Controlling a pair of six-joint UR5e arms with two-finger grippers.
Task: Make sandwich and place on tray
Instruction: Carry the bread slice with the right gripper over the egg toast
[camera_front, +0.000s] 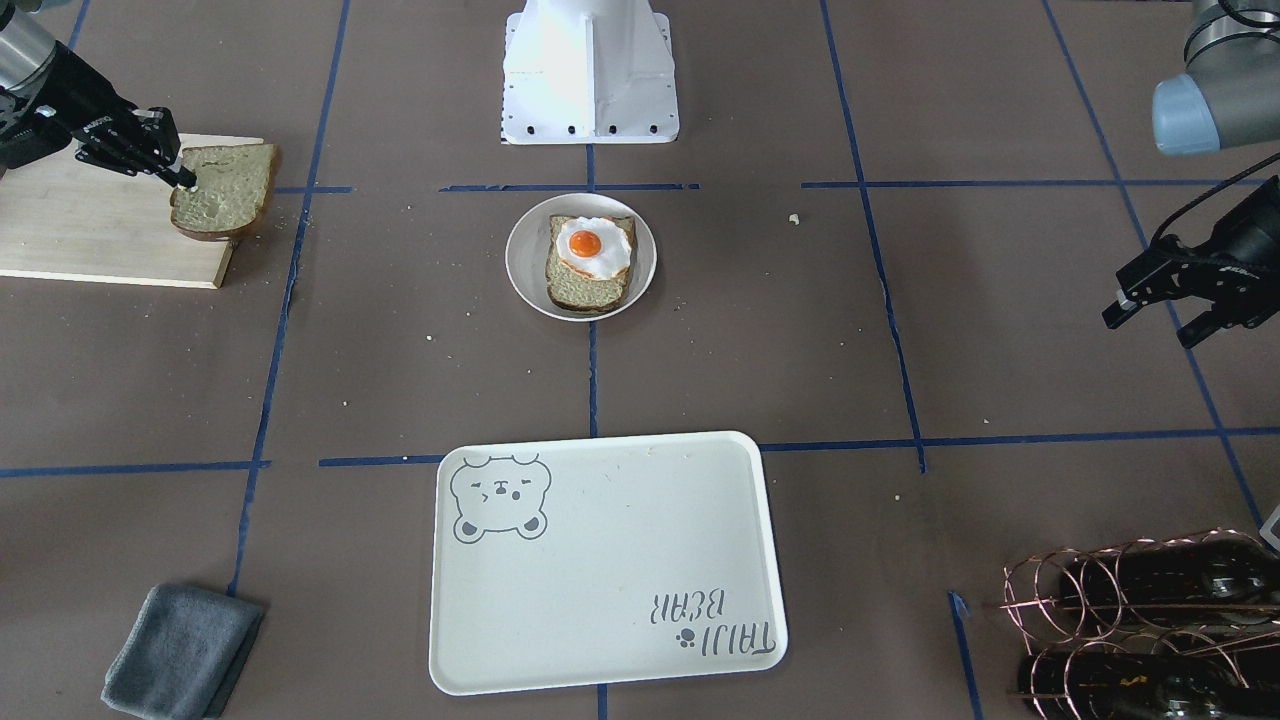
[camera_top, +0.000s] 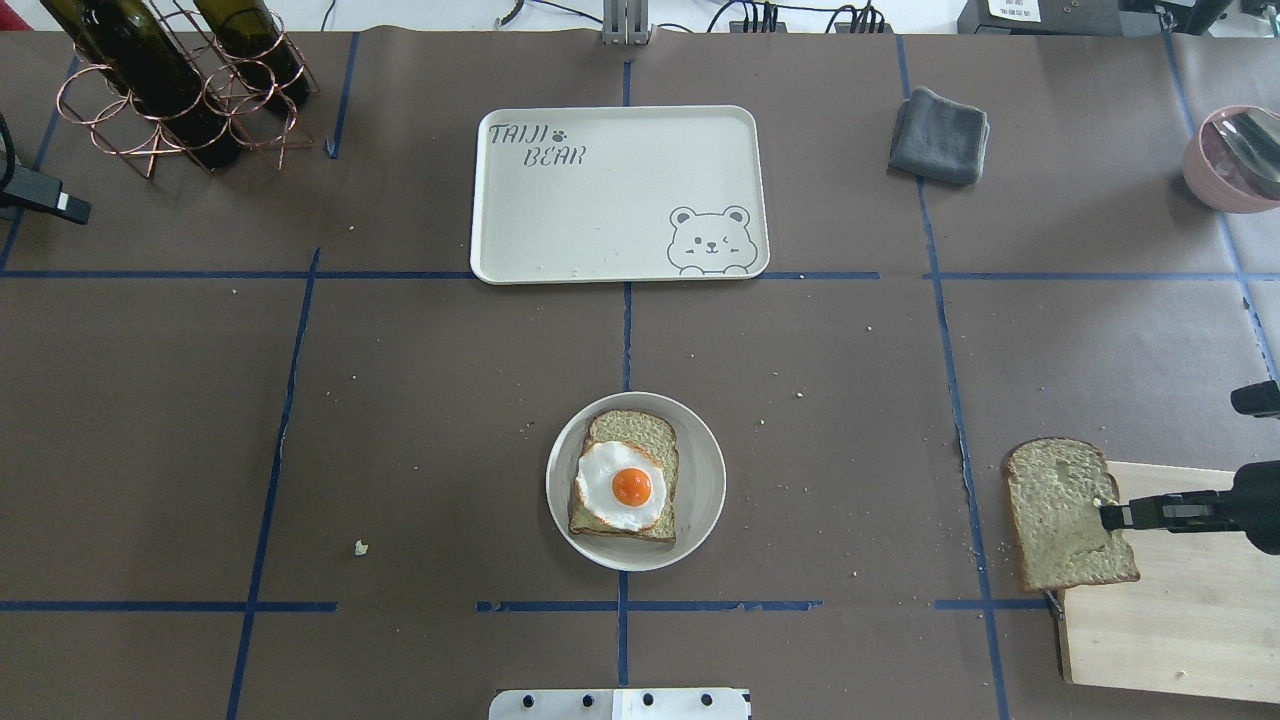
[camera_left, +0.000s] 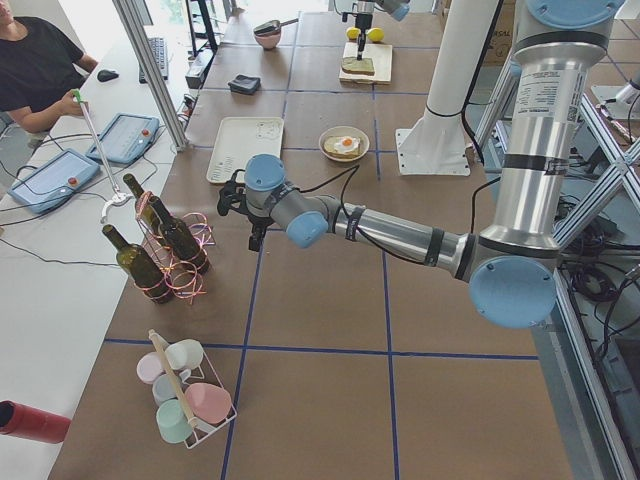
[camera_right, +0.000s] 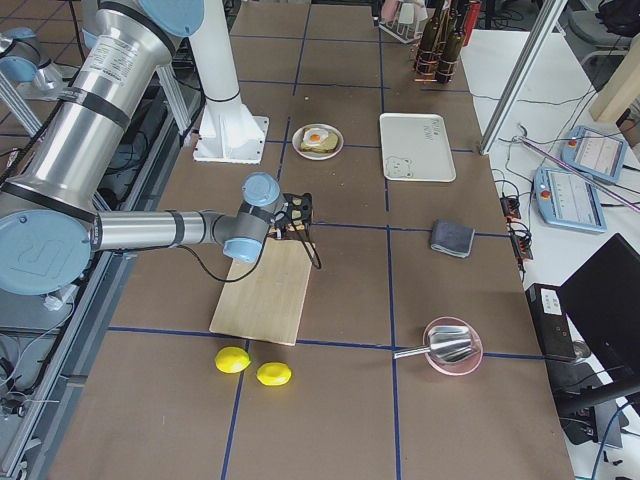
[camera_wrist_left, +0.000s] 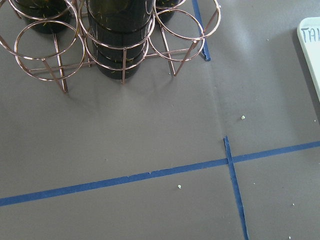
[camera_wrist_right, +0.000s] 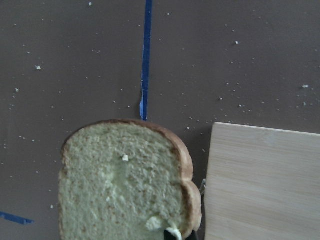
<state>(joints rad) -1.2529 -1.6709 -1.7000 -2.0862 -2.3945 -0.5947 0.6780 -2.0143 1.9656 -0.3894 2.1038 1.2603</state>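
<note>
One bread slice lies on a small round plate at the table's middle, with the fried egg on top; both also show in the overhead view. My right gripper is shut on the edge of the second bread slice. It holds the slice tilted over the corner of the wooden cutting board, and the right wrist view shows the slice from above. The cream bear tray is bare. My left gripper is open and empty, off to the side near the wine rack.
A copper rack with dark bottles stands at the far left corner. A grey cloth lies right of the tray. A pink bowl is at the far right edge. Two lemons lie beyond the board. Crumbs dot the table.
</note>
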